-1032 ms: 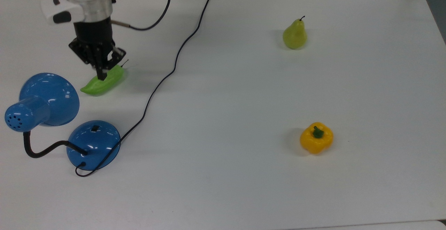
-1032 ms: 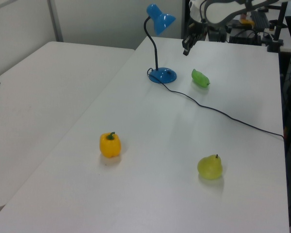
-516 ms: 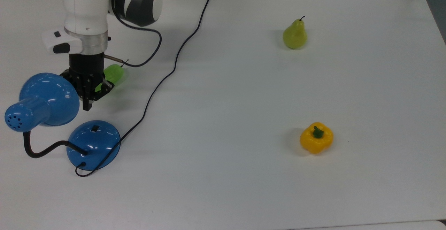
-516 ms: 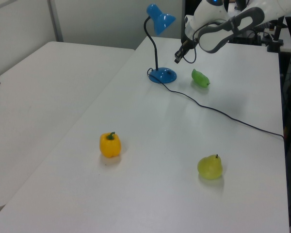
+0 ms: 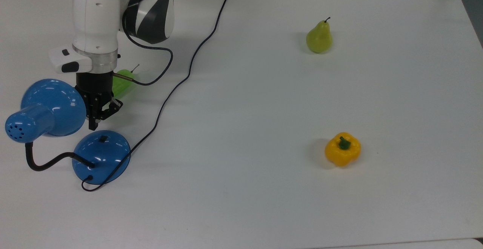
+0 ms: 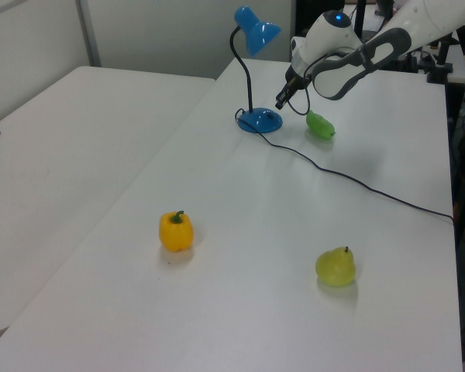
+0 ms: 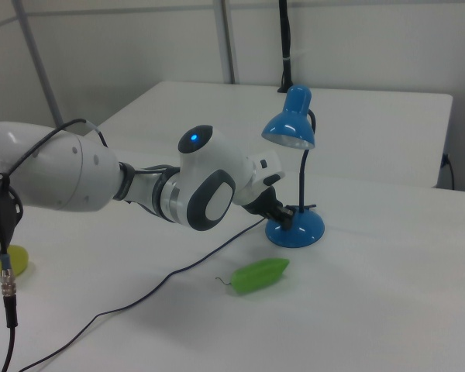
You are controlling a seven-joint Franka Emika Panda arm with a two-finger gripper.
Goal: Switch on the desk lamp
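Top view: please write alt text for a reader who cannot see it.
A white robot arm points its black gripper down just above the round base of a blue desk lamp at the top view's left, beside the lamp's shade. A green chili pepper lies partly behind the arm; a pear and a yellow bell pepper sit to the right on the white table.
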